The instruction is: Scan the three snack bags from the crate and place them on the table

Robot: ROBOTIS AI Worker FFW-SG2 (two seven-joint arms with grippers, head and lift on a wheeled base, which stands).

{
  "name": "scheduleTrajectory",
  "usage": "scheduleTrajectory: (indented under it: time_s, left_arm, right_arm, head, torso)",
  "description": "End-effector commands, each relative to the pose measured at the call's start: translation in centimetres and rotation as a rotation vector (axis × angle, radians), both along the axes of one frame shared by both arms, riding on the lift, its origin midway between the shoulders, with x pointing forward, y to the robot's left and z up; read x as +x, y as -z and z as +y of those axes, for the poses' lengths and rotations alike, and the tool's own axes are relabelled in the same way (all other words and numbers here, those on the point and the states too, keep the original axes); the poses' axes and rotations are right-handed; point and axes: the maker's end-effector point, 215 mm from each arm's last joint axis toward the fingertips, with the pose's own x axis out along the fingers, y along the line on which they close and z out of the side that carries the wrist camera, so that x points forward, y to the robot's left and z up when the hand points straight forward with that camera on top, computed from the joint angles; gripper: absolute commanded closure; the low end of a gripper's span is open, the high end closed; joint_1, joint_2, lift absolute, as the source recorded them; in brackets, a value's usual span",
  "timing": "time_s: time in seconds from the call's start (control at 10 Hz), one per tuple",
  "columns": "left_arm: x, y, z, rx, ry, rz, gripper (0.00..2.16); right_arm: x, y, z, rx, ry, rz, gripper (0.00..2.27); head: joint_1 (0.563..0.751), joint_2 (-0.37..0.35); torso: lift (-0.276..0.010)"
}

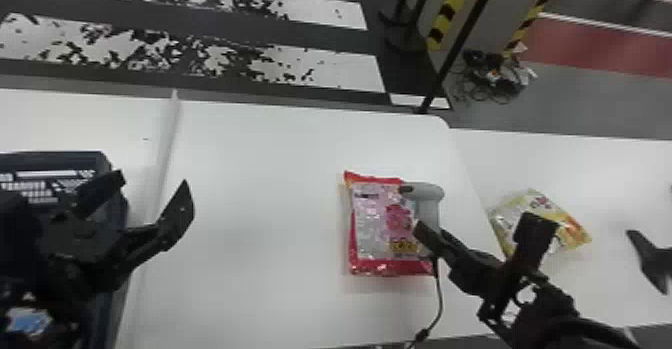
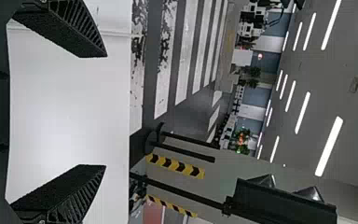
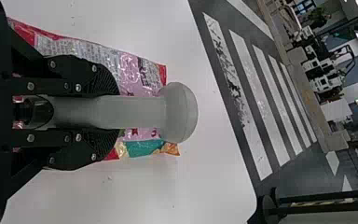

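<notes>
In the head view, my left gripper stands open beside and partly over the dark blue crate; the left wrist view has the same gripper with a bare gap between its fingers. My right gripper is shut on the grey scanner. The right wrist view shows that gripper around the handle, the rounded scanner head above the red and pink snack bag. That bag lies on the white table. A yellow snack bag lies farther right.
A blue and white item shows at the crate's lower end. The scanner's cable runs toward the table's near edge. A black object stands at the right edge. A thin black post rises beyond the far table edge.
</notes>
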Motion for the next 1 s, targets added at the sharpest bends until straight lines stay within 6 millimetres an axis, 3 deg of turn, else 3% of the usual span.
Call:
scheduleTrajectory:
  time_s: [0.0, 0.5, 0.7, 0.9]
  left_arm:
    - [0.0, -0.1, -0.2, -0.003, 0.004, -0.001, 0.02]
    - [0.4, -0.8, -1.2, -0.011, 0.021, -0.018, 0.03]
    - [0.4, -0.7, -1.1, -0.01, 0.021, -0.015, 0.03]
    - [0.4, -0.9, -1.1, -0.011, 0.022, -0.019, 0.03]
  right_arm:
    - [0.5, 1.0, -0.3, -0.007, 0.001, 0.015, 2.24]
    - [0.0, 2.8, 0.5, -0.03, -0.032, 0.069, 2.24]
    - [0.2, 2.6, 0.8, -0.029, -0.038, 0.061, 2.24]
    - [1.3, 1.1, -1.0, -0.038, -0.01, 0.029, 2.24]
  head:
    - [0.695, -0.243]
    - [0.695, -0.258]
    - [0.695, -0.252]
    - [0.695, -0.248]
  torso:
    - [-0.062]
    - [-0.062]
    - [-0.062]
    - [-0.062]
